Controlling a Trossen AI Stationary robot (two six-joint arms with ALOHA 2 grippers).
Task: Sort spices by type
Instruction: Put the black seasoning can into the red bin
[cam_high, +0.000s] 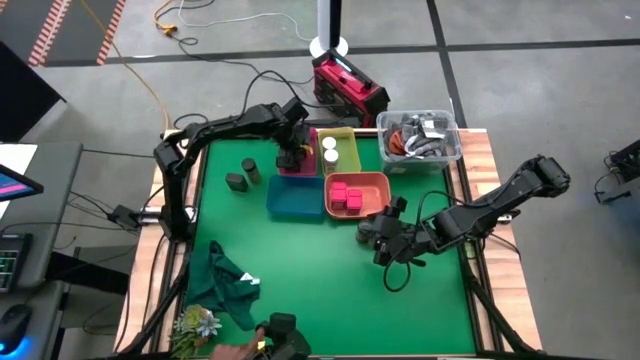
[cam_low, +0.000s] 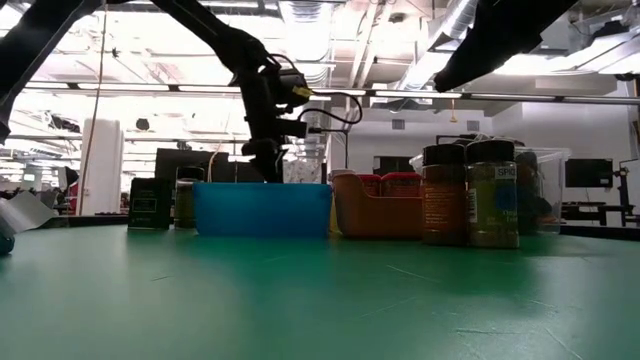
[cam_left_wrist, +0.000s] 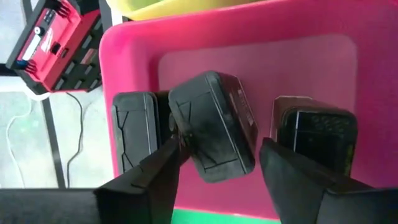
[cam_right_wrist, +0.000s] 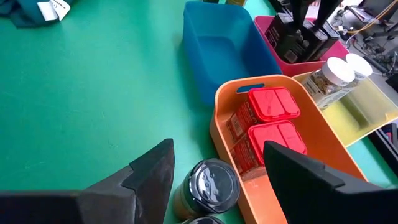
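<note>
My left gripper (cam_high: 293, 157) (cam_left_wrist: 217, 155) is open, pointing down into the pink tray (cam_left_wrist: 130, 56). The tray holds three dark boxy tins. The middle tin (cam_left_wrist: 214, 124) lies tilted below the fingers and leans on the tin beside it (cam_left_wrist: 134, 134). My right gripper (cam_high: 388, 238) (cam_right_wrist: 217, 149) is open, its fingers on either side of a dark round jar (cam_right_wrist: 208, 183) without touching it. That jar stands with another (cam_low: 492, 195) by the orange tray (cam_high: 372, 180), which holds the magenta-red cubes (cam_right_wrist: 267, 104). White-topped jars (cam_high: 330, 149) stand in the yellow-green tray (cam_high: 345, 135). A dark tin (cam_high: 235, 182) and a dark jar (cam_high: 251, 170) stand on the table at the left.
The blue tray (cam_high: 295, 198) sits next to the orange one. A clear bin of cables (cam_high: 420, 137) stands at the far right corner, and a red-black case (cam_high: 345, 85) lies beyond the far edge. A green cloth (cam_high: 225, 285) and a flower (cam_high: 195, 322) lie at the near left.
</note>
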